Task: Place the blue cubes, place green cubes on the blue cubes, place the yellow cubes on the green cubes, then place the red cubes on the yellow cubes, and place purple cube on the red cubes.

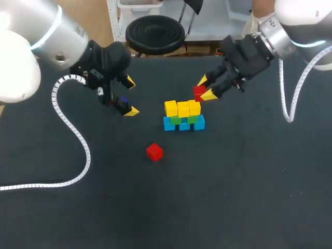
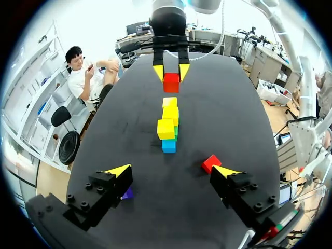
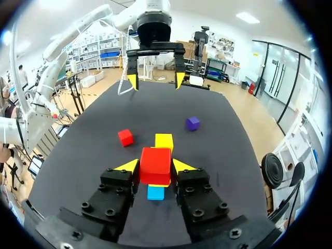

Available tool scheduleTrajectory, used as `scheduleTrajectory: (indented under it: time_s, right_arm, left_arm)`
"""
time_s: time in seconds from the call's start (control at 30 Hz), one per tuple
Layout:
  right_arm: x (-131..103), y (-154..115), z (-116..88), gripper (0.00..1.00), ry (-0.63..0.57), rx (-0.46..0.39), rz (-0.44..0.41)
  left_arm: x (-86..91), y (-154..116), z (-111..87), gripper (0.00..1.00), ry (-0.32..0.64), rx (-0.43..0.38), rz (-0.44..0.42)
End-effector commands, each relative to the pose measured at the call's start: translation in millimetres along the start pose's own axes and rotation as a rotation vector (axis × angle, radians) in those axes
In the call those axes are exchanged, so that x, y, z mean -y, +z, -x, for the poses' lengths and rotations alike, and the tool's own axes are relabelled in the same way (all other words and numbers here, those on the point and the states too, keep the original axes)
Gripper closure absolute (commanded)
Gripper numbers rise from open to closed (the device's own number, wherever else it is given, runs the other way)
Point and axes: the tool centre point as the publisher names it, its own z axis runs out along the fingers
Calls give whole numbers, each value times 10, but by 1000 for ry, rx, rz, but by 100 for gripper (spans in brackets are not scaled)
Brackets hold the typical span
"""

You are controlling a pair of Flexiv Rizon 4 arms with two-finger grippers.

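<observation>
In the middle of the table stands a wall of cubes: a blue row [image 1: 184,125] at the bottom, green cubes [image 1: 181,119] on it, and a yellow row [image 1: 181,108] on top. My right gripper [image 1: 204,88] is shut on a red cube [image 1: 198,91] just above the wall's far right end; the right wrist view shows this cube [image 3: 155,165] between the fingers, over the yellow [image 3: 164,141] and blue [image 3: 155,193] cubes. A second red cube [image 1: 154,151] lies in front of the wall. My left gripper [image 1: 130,96] hangs open to the wall's left, with the purple cube [image 2: 127,194] on the table beside one finger.
The black table [image 1: 233,197] is bare at the front and on the right. A white cable [image 1: 72,129] trails from my left arm across the table's left side.
</observation>
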Motion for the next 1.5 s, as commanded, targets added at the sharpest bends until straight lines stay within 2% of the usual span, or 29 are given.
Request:
scheduleTrajectory:
  time_s: [0.03,0.2,0.4,0.6,0.87,1.5]
  right_arm:
    - [11,2,2,100,0,0,2]
    - [11,2,2,100,0,0,2]
    - [-29,138,120,100,2,36,6]
    - [-101,229,143,100,17,29,13]
    - [-94,280,34,100,40,43,22]
    - [0,329,-74,100,51,51,38]
  left_arm:
    - [1,-4,7,0,-1,-5,1]
    - [1,-4,7,0,-1,-5,1]
    - [1,-4,7,0,-1,-5,1]
    - [1,-4,7,0,-1,-5,1]
    - [1,-4,7,0,-1,-5,1]
    - [1,-4,7,0,-1,-5,1]
